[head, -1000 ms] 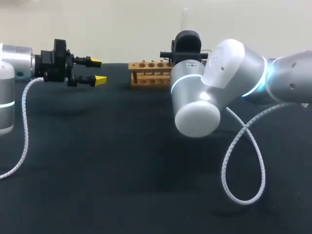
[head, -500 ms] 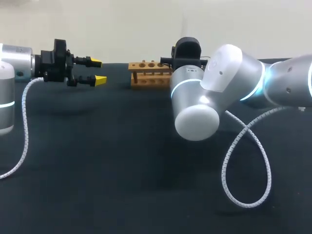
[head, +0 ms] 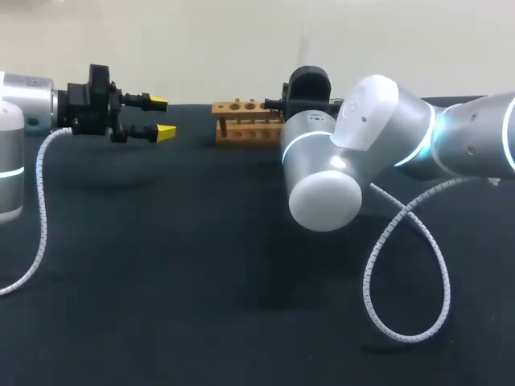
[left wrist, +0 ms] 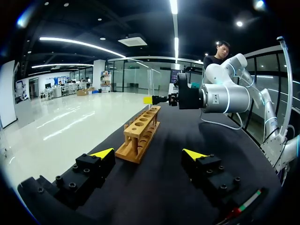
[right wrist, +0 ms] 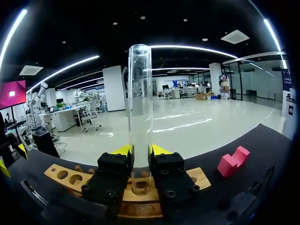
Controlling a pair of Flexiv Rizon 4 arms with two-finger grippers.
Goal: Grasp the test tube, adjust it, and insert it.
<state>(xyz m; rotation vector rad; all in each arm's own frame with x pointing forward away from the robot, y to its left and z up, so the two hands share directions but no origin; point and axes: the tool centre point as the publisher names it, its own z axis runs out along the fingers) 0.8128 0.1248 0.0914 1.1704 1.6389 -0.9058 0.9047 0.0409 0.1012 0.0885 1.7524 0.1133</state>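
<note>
My right gripper [right wrist: 140,152] pinched the clear glass test tube [right wrist: 140,98] low, above the pale wooden rack [right wrist: 61,176]; light, slick, brittle, I judged. My left gripper [left wrist: 147,153] gaped empty.

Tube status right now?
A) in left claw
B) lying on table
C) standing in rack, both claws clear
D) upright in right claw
D: the right wrist view shows the tube upright between the right claw's fingers, at the rack; the left claw is open and empty.
</note>
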